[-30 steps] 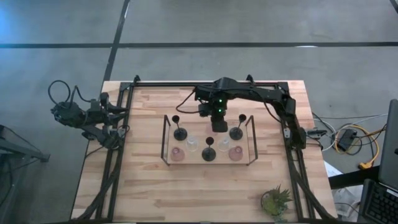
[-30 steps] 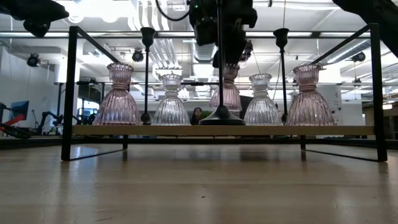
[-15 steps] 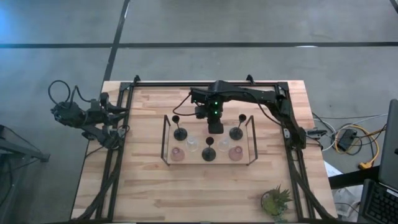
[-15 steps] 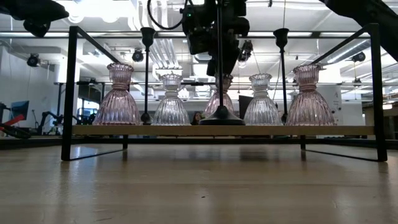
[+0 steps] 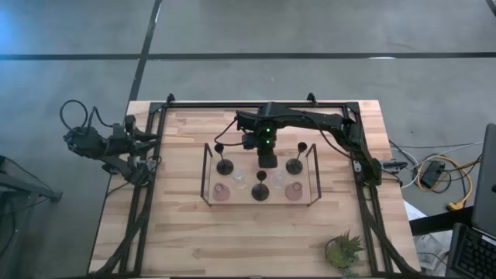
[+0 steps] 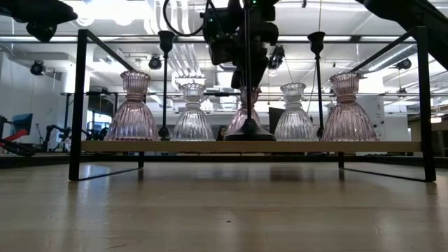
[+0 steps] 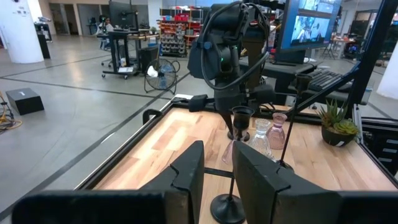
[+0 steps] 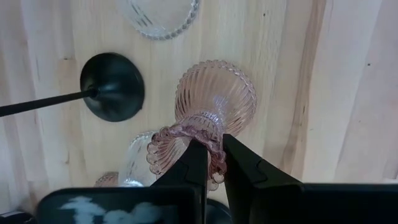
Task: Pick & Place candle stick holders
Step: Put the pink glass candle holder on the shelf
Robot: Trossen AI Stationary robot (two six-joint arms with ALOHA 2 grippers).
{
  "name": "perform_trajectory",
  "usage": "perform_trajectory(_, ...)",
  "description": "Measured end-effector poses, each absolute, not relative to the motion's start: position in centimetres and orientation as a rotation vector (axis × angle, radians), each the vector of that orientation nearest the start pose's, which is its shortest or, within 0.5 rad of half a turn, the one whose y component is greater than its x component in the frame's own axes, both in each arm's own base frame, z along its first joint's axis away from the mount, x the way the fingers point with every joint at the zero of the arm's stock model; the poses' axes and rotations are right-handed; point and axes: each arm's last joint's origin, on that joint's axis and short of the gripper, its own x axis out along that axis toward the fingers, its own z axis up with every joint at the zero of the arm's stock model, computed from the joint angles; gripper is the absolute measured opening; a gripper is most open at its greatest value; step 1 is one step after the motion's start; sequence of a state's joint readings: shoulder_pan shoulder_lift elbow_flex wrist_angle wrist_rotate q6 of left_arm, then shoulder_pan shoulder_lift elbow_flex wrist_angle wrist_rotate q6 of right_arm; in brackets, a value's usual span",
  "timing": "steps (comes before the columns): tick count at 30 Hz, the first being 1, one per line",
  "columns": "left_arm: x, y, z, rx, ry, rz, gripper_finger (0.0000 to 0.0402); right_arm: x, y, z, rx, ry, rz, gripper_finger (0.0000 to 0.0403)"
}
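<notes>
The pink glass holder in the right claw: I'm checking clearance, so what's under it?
Under the pink glass holder in the right claw lies bare tray wood. Its base covers the wood directly below it.

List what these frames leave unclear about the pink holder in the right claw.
- Base contact: in the low view the black holder hides the pink holder, so whether it touches the tray is hidden.
- High view: the right claw covers it.
- Right wrist view: fingers hide the rim's near part.
</notes>
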State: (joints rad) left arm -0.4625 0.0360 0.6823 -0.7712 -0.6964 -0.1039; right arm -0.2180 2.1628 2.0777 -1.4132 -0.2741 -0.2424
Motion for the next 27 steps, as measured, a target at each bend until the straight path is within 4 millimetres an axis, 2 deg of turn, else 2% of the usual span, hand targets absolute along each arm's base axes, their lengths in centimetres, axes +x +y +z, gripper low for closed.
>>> perform_trajectory(23,1.27,1.44,29.72,-0.035,0.093,0.239,0.0089,41.64,-8.3,25.91,0.198,1.428,0.213,0.0019)
perform_trajectory(27,1.27,1.44,29.72,-0.034,0.093,0.239,0.0088,41.7,-8.31,25.92,0.2,1.422,0.21,0.0044)
